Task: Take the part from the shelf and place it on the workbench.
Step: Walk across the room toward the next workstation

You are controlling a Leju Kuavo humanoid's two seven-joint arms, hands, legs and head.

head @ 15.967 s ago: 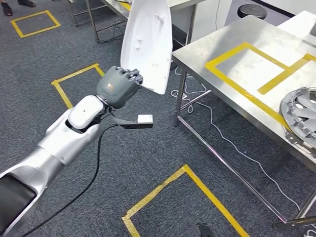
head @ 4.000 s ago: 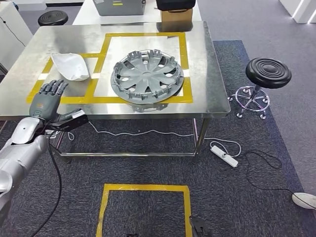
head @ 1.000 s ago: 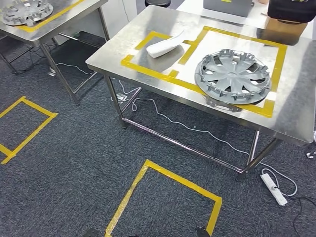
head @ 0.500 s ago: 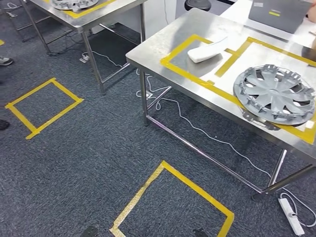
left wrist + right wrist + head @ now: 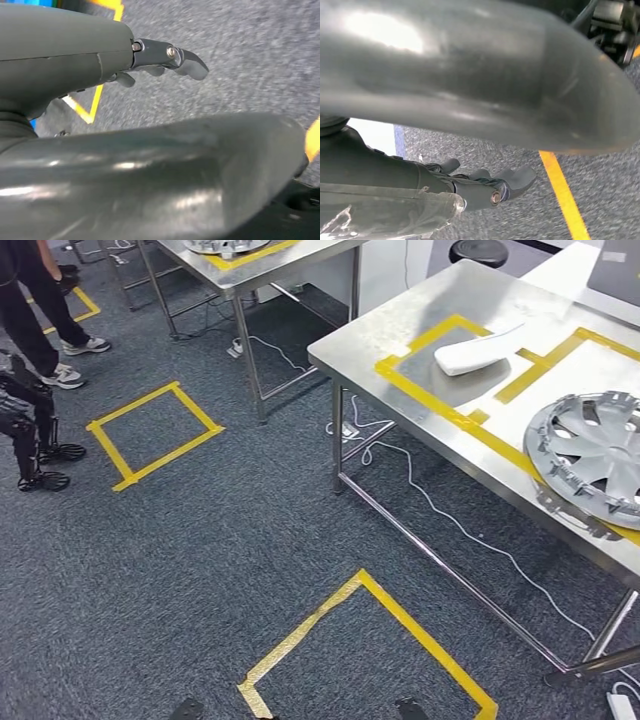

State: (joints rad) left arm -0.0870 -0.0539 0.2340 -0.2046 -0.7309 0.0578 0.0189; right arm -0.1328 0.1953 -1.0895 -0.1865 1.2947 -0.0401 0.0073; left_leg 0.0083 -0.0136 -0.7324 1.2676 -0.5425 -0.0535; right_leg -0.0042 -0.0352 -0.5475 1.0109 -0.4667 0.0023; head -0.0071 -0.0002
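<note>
The white curved part point(image 5: 477, 350) lies on the steel workbench point(image 5: 362, 340), inside a yellow-taped square near its left end. No hand touches it. A grey hubcap point(image 5: 596, 455) rests on the same bench to the right. In the left wrist view my left hand point(image 5: 68, 60) hangs over the carpet, its dark fingers point(image 5: 170, 55) stretched out and holding nothing. In the right wrist view my right hand point(image 5: 433, 75) hangs the same way, its fingers point(image 5: 501, 187) apart and holding nothing.
A second steel table point(image 5: 302, 255) stands at the back. A person's legs point(image 5: 38, 310) and a dark legged machine point(image 5: 26, 430) are at the far left. Yellow tape squares point(image 5: 155, 435) mark the carpet, and a cable point(image 5: 453, 530) runs under the workbench.
The camera has swung left, so the whole scene has shifted right. The part stays put on the workbench. A person's legs have come into view at the left.
</note>
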